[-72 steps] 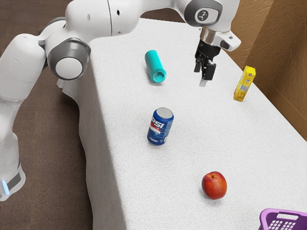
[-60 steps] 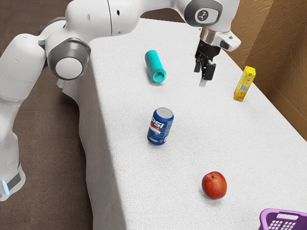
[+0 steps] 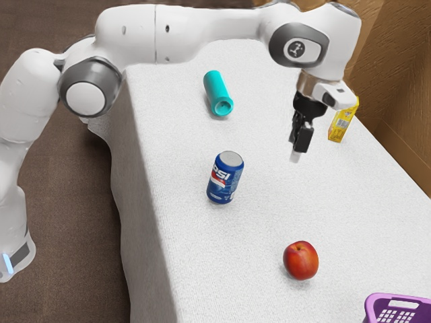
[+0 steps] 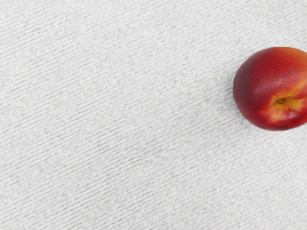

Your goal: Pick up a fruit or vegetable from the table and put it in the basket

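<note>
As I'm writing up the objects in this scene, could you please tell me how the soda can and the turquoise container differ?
The soda can stands upright, while the turquoise container lies on its side. The can is blue with red and white printing; the container is plain turquoise. The can shows a flat silvery top, whereas the container shows a round recess in its near end. Both are roughly cylindrical and rest on the white-covered table.

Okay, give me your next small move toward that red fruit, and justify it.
I'd probably shift the gripper sideways until it is centred over the red fruit, before lowering. In the exterior view it hangs above the table, apart from the fruit; in the wrist view the fruit is well off centre, cut by the picture's edge.
</note>
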### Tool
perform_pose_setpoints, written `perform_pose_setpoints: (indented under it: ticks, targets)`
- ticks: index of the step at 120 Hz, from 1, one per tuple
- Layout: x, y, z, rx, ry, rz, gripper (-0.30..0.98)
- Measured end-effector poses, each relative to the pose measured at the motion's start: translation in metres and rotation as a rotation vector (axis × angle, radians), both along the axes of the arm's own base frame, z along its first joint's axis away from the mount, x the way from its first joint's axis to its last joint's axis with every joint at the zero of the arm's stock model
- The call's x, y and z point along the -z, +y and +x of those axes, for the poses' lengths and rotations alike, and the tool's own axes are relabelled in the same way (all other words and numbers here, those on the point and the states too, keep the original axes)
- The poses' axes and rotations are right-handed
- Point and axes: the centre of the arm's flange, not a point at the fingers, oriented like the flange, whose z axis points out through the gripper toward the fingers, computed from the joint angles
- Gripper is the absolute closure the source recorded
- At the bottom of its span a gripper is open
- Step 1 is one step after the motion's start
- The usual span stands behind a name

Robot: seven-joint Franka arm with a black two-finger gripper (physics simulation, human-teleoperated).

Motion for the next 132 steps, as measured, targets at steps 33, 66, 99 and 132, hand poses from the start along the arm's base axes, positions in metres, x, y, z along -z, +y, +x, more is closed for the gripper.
perform_pose_setpoints:
  ticks: [33, 66, 99, 132]
  targets:
    - [0.026, -0.124, -0.021, 0.206, 0.019, -0.011, 0.00]
    - [0.039, -0.189, -0.059, 0.329, 0.041, 0.022, 0.00]
    - [0.076, -0.197, -0.038, 0.329, 0.025, 0.021, 0.00]
    - [0.092, -0.178, -0.009, 0.280, -0.041, 0.024, 0.00]
